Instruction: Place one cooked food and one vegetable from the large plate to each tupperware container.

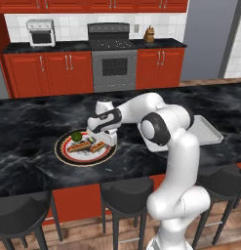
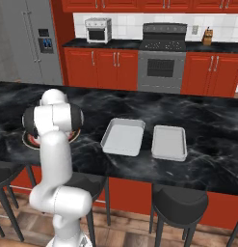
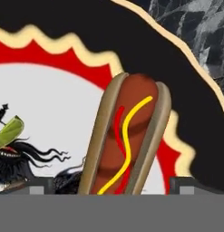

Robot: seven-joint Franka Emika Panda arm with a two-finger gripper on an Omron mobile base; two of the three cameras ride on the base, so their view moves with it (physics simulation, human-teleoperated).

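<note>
The large plate (image 1: 64, 155) lies on the black marble island, left of the arm. On it are two hot dogs in buns, one at the left (image 1: 79, 145) and one at the right (image 1: 98, 146), plus a round green vegetable (image 1: 75, 135). My gripper (image 1: 108, 141) is low over the plate's right side. In the hand view the gripper (image 3: 111, 186) is open, its tips on either side of a hot dog (image 3: 129, 136) with gaps left and right. A green vegetable piece (image 3: 7, 131) shows at the left. Two tupperware containers (image 2: 123, 136) (image 2: 169, 142) sit empty to the right.
The plate's red ring (image 3: 50, 52) and dark rim surround the hot dog. The arm's elbow (image 1: 158, 127) hangs over the island between the plate and a tupperware corner (image 1: 212, 134). Black stools (image 1: 127, 193) line the near edge. A stove and red cabinets stand behind.
</note>
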